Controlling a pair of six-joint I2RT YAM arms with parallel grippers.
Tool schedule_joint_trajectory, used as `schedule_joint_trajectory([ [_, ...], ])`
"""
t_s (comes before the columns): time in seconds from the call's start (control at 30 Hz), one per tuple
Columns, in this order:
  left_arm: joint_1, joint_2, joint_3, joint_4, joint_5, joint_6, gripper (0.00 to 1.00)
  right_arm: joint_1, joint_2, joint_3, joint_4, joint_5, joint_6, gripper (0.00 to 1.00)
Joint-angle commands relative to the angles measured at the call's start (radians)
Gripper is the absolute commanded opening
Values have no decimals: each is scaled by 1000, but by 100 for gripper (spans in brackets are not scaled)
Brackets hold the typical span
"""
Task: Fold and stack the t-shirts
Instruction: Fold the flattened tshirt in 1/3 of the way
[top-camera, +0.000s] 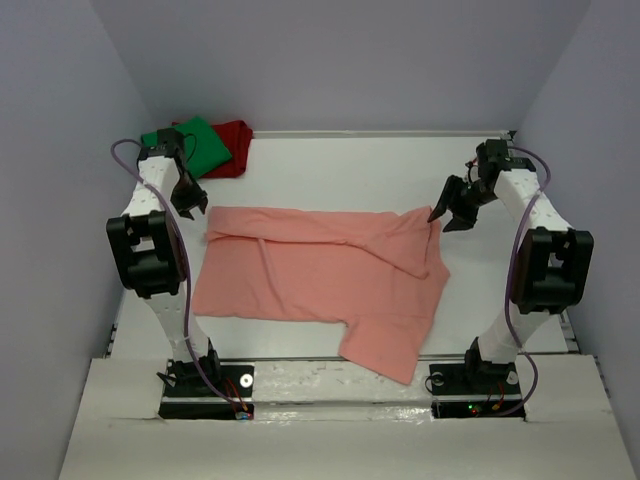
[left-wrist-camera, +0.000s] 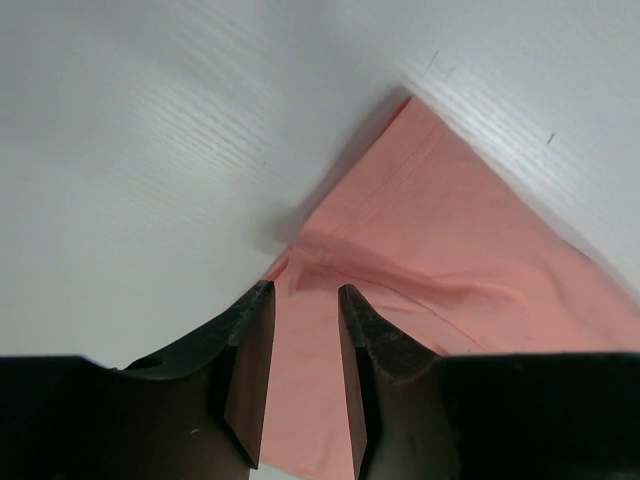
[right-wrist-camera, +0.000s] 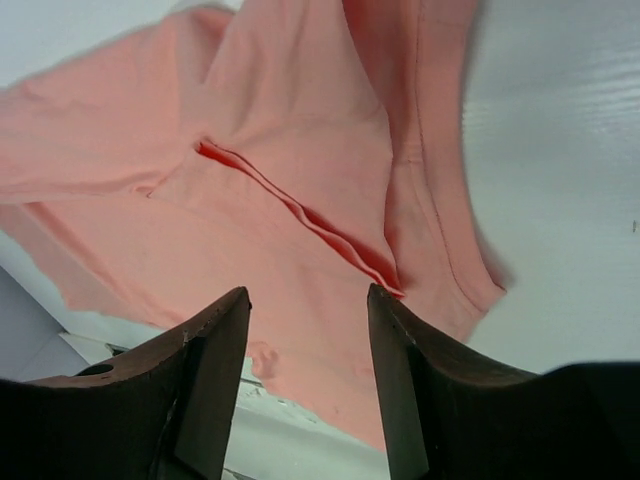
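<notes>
Pincers are held apart: left gripper (top-camera: 188, 200) at left edge, right gripper (top-camera: 452, 212) at right edge, over one salmon-pink tee (top-camera: 320, 275). One green tee (top-camera: 200, 143), one dark red tee (top-camera: 237, 142) are seen at far-left corner.

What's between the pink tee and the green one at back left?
Top view: a bare strip of table, with the left gripper hanging over it. Nothing else.

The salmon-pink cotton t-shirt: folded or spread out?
Mostly spread: the salmon-pink cotton t-shirt lies flat, only its far edge doubled over, all along from left to right.
</notes>
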Motion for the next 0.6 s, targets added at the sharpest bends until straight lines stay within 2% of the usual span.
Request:
schedule_joint_trajectory([
  [0.0,8,-81,95,-1,-48,-3,42,-7,30,37,130,-43,26,56],
  [0.1,8,-92,94,46,3,13,42,-7,79,58,188,-65,38,53],
  [0.57,7,3,-14,284,219,74,41,-7,262,175,308,-54,27,57],
])
